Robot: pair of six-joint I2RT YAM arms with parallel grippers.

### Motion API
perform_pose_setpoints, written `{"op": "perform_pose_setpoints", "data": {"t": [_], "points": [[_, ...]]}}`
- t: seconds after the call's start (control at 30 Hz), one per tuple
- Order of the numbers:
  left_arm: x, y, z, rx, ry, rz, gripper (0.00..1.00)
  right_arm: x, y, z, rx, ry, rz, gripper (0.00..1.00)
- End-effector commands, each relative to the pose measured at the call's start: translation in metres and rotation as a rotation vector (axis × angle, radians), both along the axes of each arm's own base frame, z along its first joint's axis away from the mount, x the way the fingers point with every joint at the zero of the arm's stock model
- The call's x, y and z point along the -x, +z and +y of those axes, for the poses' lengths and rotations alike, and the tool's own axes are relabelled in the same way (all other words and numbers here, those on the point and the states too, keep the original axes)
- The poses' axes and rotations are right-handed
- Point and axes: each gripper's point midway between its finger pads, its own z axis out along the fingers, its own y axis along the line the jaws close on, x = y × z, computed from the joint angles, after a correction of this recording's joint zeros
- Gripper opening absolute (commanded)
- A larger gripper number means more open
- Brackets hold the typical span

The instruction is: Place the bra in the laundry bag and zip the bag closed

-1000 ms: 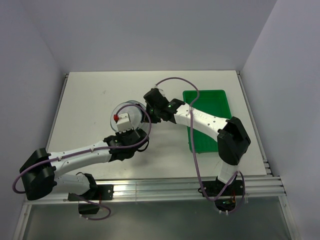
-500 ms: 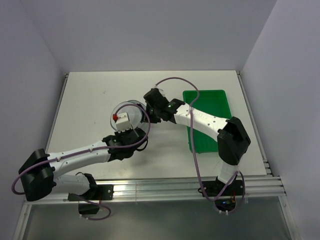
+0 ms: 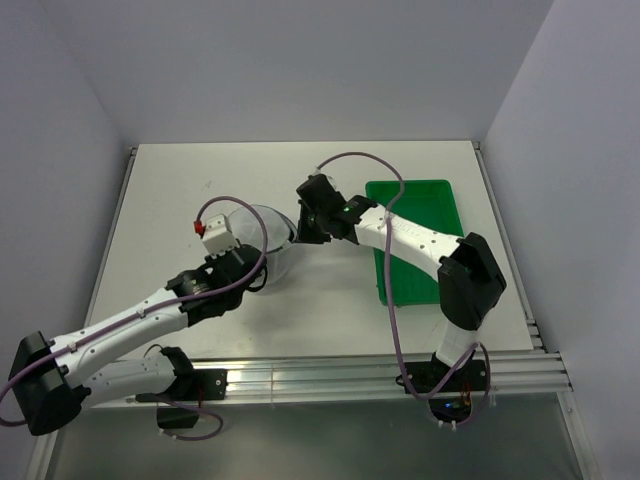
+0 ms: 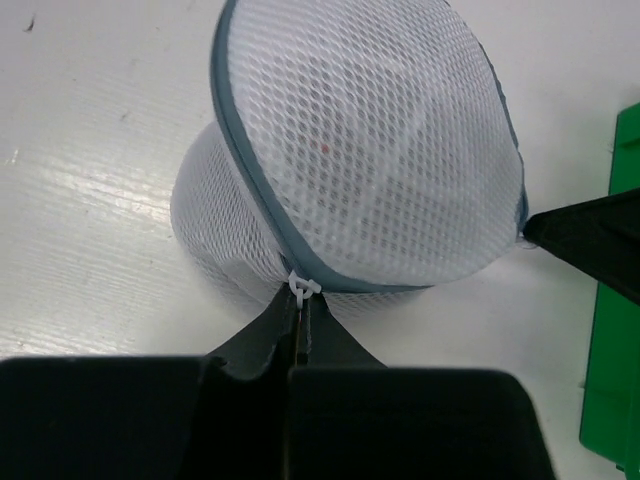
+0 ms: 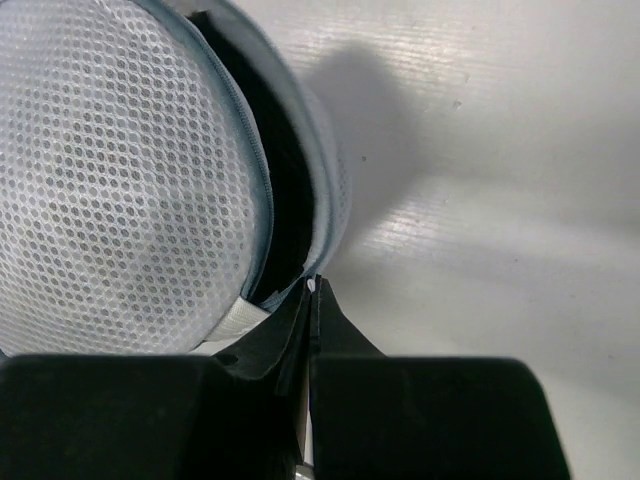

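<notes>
Bag (image 4: 370, 170) sits on the worktop (image 3: 170, 190), its lid partly unzipped. Left end effector (image 4: 299, 305) is pinched tight on the white zip pull (image 4: 303, 287). Right end effector (image 5: 312, 295) is clamped on the bag's rim opposite. Dark fabric, probably the bra (image 5: 285, 215), shows inside through the gap.
</notes>
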Motion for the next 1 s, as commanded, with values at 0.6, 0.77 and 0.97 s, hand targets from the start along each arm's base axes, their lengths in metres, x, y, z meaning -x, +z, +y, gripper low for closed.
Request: {"op": "perform_pose_setpoints", "data": {"t": [0.6,0.77,0.97], "points": [[0.006,0.001,0.049,-0.002,0.045,0.011,0.0,-0.082,0.01,-0.078,0.187,-0.156,-0.086,0.0],[0.005,0.004,0.028,0.063,-0.036,0.009,0.0,-0.092,0.025,-0.058,0.138,-0.115,-0.088,0.06],[0.001,0.0,0.009,0.098,-0.088,0.017,0.0,-0.077,0.027,-0.059,0.093,-0.12,-0.069,0.44]]}}
